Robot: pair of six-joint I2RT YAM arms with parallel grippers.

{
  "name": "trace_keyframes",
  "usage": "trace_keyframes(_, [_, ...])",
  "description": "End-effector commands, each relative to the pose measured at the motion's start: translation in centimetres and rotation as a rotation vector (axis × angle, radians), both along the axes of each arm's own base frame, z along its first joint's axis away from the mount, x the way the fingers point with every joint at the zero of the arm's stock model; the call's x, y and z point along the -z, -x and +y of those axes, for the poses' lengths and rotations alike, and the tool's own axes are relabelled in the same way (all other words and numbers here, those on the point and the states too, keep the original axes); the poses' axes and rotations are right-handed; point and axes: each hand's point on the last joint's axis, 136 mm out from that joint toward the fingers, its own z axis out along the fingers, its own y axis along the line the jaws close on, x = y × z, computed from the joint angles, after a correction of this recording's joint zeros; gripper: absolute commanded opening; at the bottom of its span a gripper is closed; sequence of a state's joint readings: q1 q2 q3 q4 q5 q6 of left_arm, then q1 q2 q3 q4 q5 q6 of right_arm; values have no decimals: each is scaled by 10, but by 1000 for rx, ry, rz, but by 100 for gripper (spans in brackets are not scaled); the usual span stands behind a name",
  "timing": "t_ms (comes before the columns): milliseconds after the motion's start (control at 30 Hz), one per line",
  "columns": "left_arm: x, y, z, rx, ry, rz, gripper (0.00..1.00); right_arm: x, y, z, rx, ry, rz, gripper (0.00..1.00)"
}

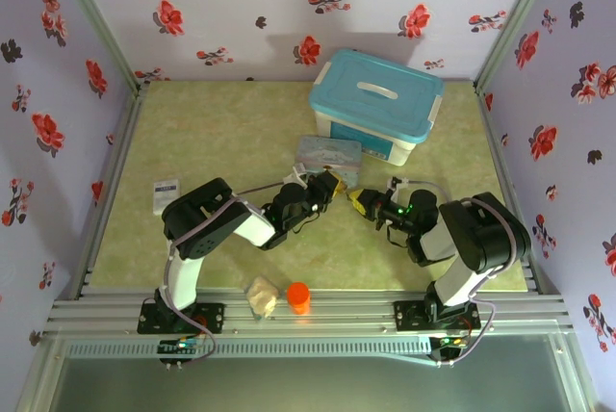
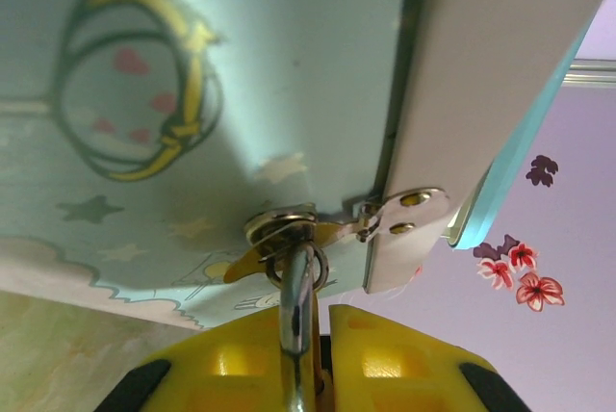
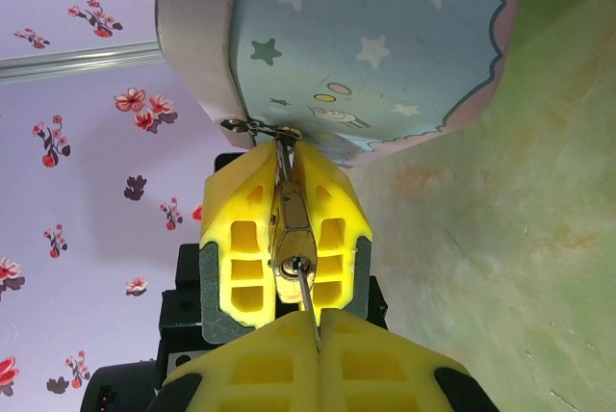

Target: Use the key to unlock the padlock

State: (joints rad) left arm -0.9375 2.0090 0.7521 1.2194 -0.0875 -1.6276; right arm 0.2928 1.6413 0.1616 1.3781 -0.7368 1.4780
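The brass padlock [image 3: 292, 229] hangs by its grey shackle [image 2: 296, 306] from the hasp ring [image 2: 289, 239] of the pale blue cartoon tin [image 1: 329, 152]. My left gripper [image 2: 322, 321] is shut on the padlock, its yellow fingers [image 3: 236, 248] on either side of the brass body. My right gripper [image 3: 318, 321] is shut on the thin grey key [image 3: 308, 301], whose tip sits in the keyhole at the padlock's bottom end. From above, the left gripper [image 1: 327, 186] and right gripper [image 1: 361, 202] meet nose to nose just in front of the tin.
A white box with a blue lid [image 1: 375, 104] stands behind the tin. An orange cylinder [image 1: 298, 296] and a beige lump [image 1: 262, 295] lie at the near edge between the arm bases. A white card [image 1: 166, 193] lies at the left. Flowered walls enclose the green mat [image 1: 221, 133].
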Motion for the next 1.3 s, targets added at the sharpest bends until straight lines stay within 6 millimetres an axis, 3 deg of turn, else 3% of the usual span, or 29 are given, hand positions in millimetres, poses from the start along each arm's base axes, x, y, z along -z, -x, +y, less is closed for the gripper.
trace_keyframes(0, [-39,15,-15,81,101,-76,0,-12,-9,-2,25,-16,-34,0])
trace_keyframes(467, [-31,16,-19,101,93,-66,0,-14,-9,-5,23,-19,-38,0])
trace_keyframes(700, [-42,17,-34,156,116,-92,0,-14,-6,2,-5,-26,-32,0])
trace_keyframes(833, [-49,24,-36,190,111,-118,0,-14,-10,-7,18,-28,-27,0])
trace_keyframes(1100, [-31,31,-31,208,76,-93,0,-16,-14,-12,31,-36,-27,0])
trace_keyframes(1267, [-37,35,-40,233,101,-93,0,-9,-14,-12,37,-23,-12,0])
